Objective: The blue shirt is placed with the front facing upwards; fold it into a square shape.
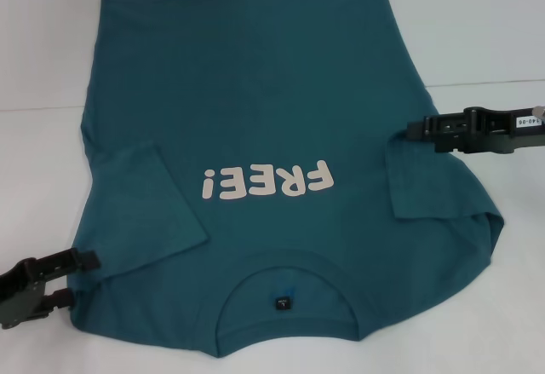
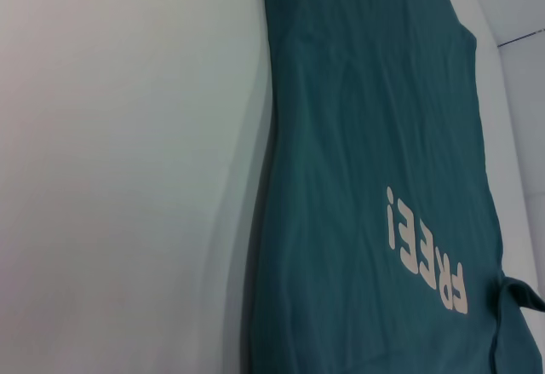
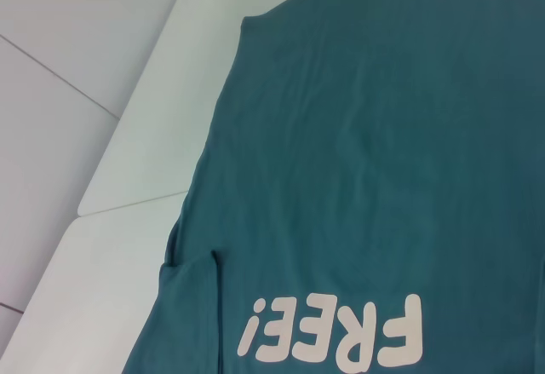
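Now both sleeves lie folded in on the blue shirt; my left pincer, fully open and empty, and right pincer, grip unreadable, should seize the shoulder edges evenly.

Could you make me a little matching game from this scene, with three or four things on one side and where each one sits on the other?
Things:
1. FREE! lettering
2. neck label
3. left end effector
4. right end effector

Places:
A. inside the collar, nearest the robot
B. at the shirt's near left corner
C. on the chest
D. by the folded right sleeve

Pairs: 1-C, 2-A, 3-B, 4-D
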Controlling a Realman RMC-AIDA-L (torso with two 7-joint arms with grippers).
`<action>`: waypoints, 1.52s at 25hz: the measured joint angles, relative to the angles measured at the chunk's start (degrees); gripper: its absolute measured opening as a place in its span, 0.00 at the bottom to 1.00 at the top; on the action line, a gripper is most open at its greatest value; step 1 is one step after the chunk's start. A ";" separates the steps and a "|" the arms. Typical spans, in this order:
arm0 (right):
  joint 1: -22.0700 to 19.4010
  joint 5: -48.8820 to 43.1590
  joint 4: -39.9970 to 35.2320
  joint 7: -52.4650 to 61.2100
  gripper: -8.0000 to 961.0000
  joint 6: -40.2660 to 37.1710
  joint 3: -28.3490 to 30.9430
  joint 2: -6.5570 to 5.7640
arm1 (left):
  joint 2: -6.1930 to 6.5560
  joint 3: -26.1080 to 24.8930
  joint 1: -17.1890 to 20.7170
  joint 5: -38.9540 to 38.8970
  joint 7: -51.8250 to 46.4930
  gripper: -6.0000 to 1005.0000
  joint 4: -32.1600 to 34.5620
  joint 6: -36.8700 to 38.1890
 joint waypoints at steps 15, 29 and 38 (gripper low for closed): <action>-0.08 0.00 1.22 -0.82 0.84 0.01 1.39 -0.21 | 0.14 -0.51 2.83 0.69 -3.49 0.91 3.70 2.99; -0.01 0.00 1.24 -0.91 0.84 0.09 1.39 -0.26 | 0.45 -1.19 2.83 2.69 -8.79 0.91 3.04 2.12; -0.14 0.00 1.24 -0.85 0.84 -0.34 1.48 -0.44 | 1.67 -1.53 1.32 4.37 -13.76 0.91 2.12 4.91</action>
